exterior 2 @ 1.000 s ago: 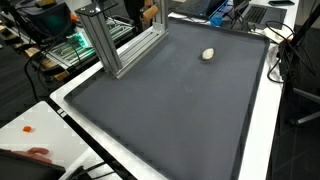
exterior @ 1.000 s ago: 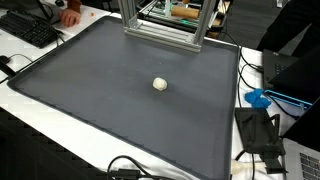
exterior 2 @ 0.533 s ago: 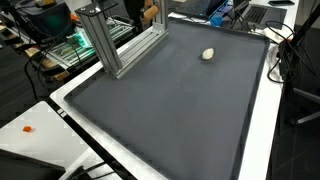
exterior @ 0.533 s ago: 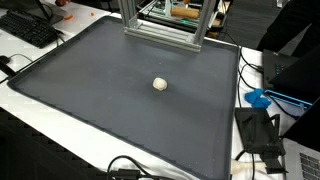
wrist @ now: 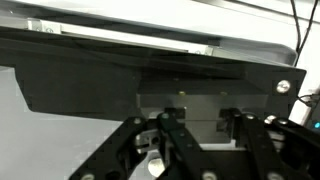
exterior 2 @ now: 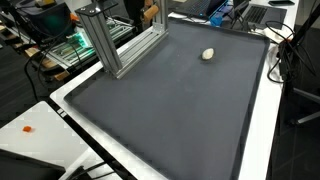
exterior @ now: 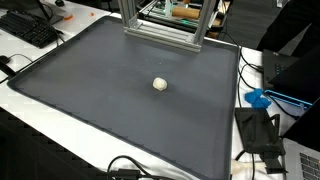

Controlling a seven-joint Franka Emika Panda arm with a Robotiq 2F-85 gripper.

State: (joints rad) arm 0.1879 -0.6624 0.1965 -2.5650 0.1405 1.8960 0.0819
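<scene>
1. Small, cream-white round ball (exterior: 160, 84) lies alone near the middle of the dark grey mat in both exterior views (exterior 2: 208, 54), well apart from everything else.
2. The dark grey rectangular mat (exterior: 100, 100) covers most of the white surface (exterior: 262, 100), with a thin raised edge running round it.
3. A silver aluminium-profile frame (exterior: 160, 25) stands at the far edge of the mat in an exterior view; in an exterior view (exterior 2: 115, 45) it rises at the mat's side, well clear of the ball.
4. The black gripper (wrist: 205, 140) shows only in the wrist view, at the bottom of the picture; its fingers (wrist: 175, 135) stand apart with a clear gap between them and nothing clamped.
5. Beyond the gripper the wrist view shows a dark grey horizontal panel (wrist: 130, 85) with a screw head at its right end, and pale bars above it.
6. A black keyboard (exterior: 30, 28) lies on the surface beside one corner of the mat.
7. A blue plastic object (exterior: 258, 98) rests on the surface just off the mat's edge, near black cables (exterior: 135, 170) and dark equipment.
8. A small orange speck (exterior 2: 30, 129) sits on the white surface in an exterior view.
</scene>
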